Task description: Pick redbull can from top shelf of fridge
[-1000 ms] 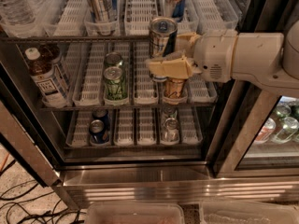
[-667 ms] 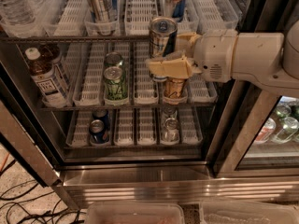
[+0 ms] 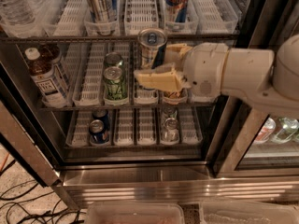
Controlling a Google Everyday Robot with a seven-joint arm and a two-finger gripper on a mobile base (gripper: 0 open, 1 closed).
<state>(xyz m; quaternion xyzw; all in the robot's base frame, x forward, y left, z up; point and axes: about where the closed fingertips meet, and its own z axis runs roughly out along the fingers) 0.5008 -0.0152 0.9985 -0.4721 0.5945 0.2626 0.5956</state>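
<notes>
Nearest you lie two clear plastic bins (image 3: 135, 213), smooth and rounded at the corners, with a tangle of thin dark cables (image 3: 21, 204) on the speckled floor to their left. Above them runs the brushed steel base strip (image 3: 163, 183) of the fridge (image 3: 23, 134). Your tool (image 3: 154, 62), two cream plastic fingers on a glossy white arm (image 3: 233, 73) coming in from the right, sits just in front of the fridge's middle rack. It is clamped around the one redbull can (image 3: 152, 45), a slim cylinder with a silver lid. You are holding that can upright just ahead of the front edge of the top shelf (image 3: 140, 6), near the middle of that edge and clear of the lanes. On the bottom rack you have two blue cans (image 3: 96, 130) in a lane toward the left front corner and two silver cans (image 3: 171, 129) right of centre, each pair one behind the other. On the middle rack two short green cans (image 3: 115, 82) stand in single file. One copper-coloured can (image 3: 173, 96) sits at the front edge under the tool, mostly hidden by it. One dark bottle (image 3: 46, 78) with a white cap and a paper label stands at the left front corner. Farthest up, the top shelf carries long white slotted plastic lanes with clear front stops. Two tall cans stand in them, one silver and blue (image 3: 100, 3) and one blue (image 3: 177, 1). One clear ribbed water bottle (image 3: 14, 6) stands at the left corner.
</notes>
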